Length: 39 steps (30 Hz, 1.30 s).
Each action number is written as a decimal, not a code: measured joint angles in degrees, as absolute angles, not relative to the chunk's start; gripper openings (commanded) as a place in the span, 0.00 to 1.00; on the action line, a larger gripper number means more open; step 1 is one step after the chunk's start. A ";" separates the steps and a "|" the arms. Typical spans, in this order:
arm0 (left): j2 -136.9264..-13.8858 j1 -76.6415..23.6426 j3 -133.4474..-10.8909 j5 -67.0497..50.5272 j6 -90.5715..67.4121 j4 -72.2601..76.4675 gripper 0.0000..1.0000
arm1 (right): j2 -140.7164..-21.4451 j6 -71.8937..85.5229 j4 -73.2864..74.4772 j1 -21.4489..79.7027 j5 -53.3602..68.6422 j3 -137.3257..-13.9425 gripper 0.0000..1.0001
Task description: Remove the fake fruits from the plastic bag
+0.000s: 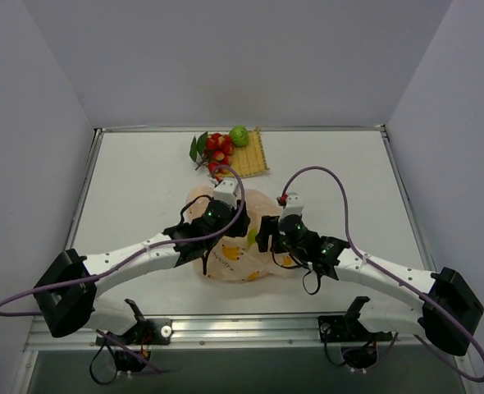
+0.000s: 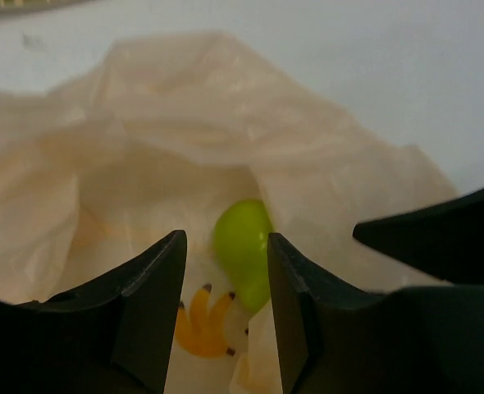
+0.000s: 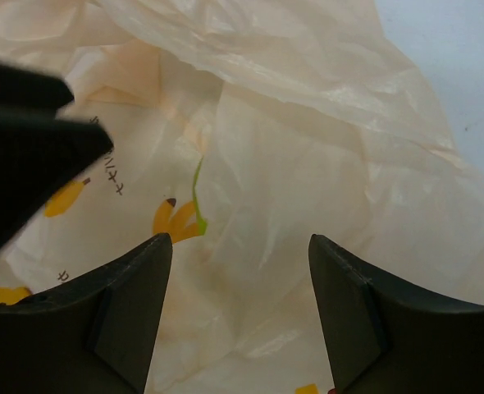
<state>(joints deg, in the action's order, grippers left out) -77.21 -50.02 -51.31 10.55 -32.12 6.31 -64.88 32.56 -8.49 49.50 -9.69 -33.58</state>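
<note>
the pear (image 2: 244, 246) was right in front of the left claw (image 2: 226, 242), just past its tips and a bit toward its right finger. it lay deep in the open mouth of the plastic bag (image 2: 209, 107). its long side seemed to point away from the claw, the same way the claw pointed, so the fingers looked set to close on its two sides. the left claw was open part way and held nothing.

the right claw (image 3: 240, 245) was open wide over the bag, with only bag skin under it and nothing in its grip. from there only a thin green line showed, ahead and a little to its left, likely the pear's edge. so the left claw was the nearer one, with the better way in. i think it needed to go forward a little and then squeeze.

far ahead of both claws, out of the bag, sat the red berries (image 1: 219, 152) and the round green fruit (image 1: 239, 135), by a yellow mat (image 1: 257, 160) on the desk (image 1: 143, 180).

count: one pear, one bunch of berries, one round green fruit, one bag, one mat, two claws.
</note>
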 measured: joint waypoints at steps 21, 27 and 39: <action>-74.04 -61.43 -29.39 12.08 -43.35 14.50 0.71 | -69.38 46.48 -7.22 49.50 -16.69 -23.73 0.00; -74.83 -61.43 -30.98 10.96 -41.95 16.97 0.88 | -72.95 44.62 -10.02 49.50 -17.54 -24.60 0.00; -88.12 -58.06 -45.30 7.73 -34.39 16.01 0.91 | -70.30 39.79 -13.13 49.47 -17.54 -24.75 0.00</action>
<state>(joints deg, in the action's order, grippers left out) -88.12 -58.06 -45.30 7.73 -34.39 16.01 -70.30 39.79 -13.13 49.47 -17.54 -24.75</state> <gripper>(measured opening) 0.911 0.002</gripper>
